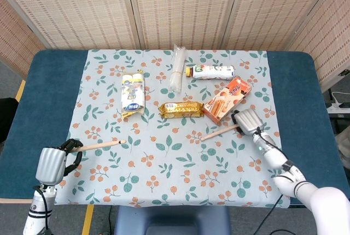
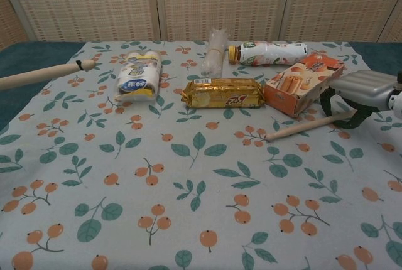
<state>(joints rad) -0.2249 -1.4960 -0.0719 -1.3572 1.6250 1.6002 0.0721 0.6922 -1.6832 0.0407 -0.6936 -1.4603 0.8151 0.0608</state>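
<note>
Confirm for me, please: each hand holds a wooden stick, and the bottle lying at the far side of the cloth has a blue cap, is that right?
Not quite: the bottle has a yellow cap, not a blue one, as the chest view shows. The rest stands: the left hand holds one stick, the right hand holds the other stick, and the bottle lies at the far side of the cloth.

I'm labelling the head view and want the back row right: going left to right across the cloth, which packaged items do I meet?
Yellow-and-white snack pack → clear plastic sleeve → gold biscuit packet → lying bottle → orange cracker box. The sleeve and the packet overlap a little in left-right span; I ordered them by their middles.
</note>
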